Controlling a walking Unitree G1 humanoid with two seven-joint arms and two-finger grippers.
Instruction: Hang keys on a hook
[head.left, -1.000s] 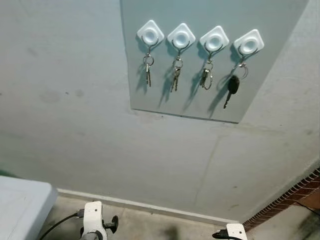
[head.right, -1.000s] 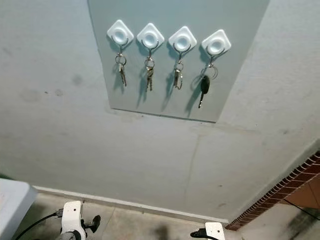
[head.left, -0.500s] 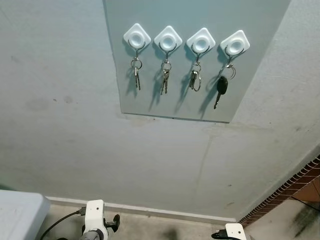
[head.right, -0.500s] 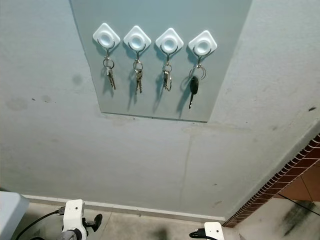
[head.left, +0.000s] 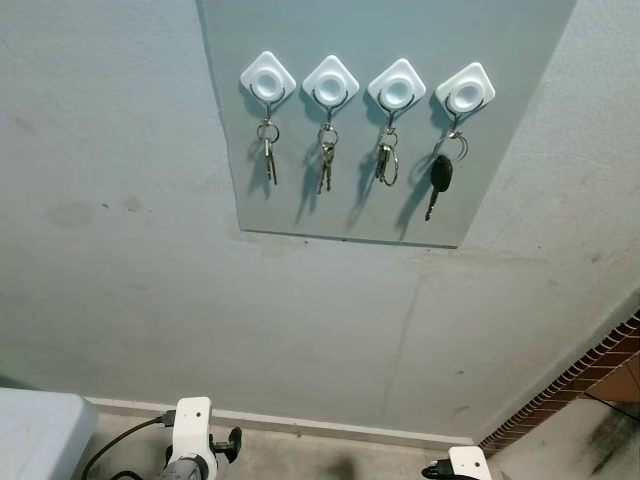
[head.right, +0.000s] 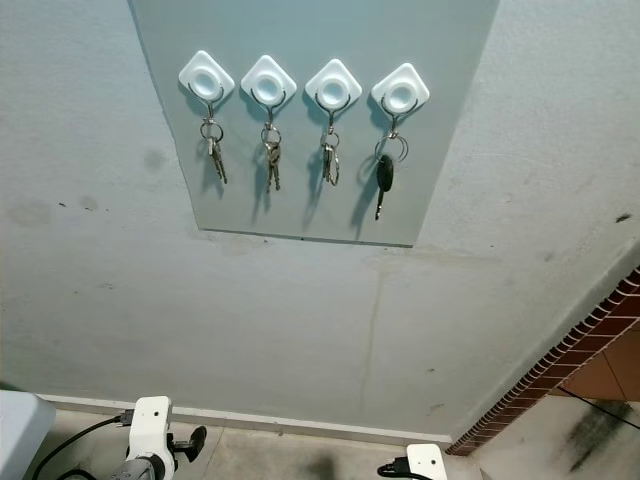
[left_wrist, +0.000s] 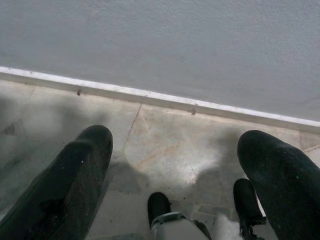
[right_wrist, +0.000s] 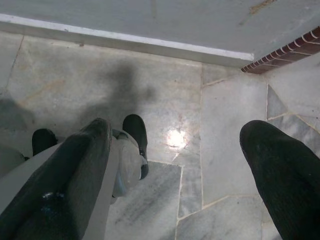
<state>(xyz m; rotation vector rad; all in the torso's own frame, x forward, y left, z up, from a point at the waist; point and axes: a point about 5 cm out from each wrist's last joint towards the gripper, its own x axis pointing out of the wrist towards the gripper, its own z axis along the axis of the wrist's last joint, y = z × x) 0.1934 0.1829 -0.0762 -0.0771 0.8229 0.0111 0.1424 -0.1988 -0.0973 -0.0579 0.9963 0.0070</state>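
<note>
Left wrist view is showing the left gripper (left_wrist: 172, 165) hanging low with fingers spread wide over the stone floor (left_wrist: 165, 145); the right gripper (right_wrist: 175, 165) is hanging likewise, empty. Farther off, four key sets are dangling from white hooks (head.left: 333, 80) on the grey panel (head.left: 500, 150), the black-headed key (head.left: 440, 176), seemingly a car key, rightmost.

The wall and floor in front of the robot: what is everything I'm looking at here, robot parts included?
Panel: one, grey, on the wall.
Hooks: four, white, in a row on the panel.
Key bunches: three, metal, on the three left hooks.
Car key: one, black head, on the right hook.
Wall: grey, stained.
Skirting: white, at the wall's foot.
Brick edge: red, lower right.
Floor: pale marble slabs.
Left gripper: black fingers apart, hanging over the floor.
Right gripper: black fingers apart, hanging over the floor.
</note>
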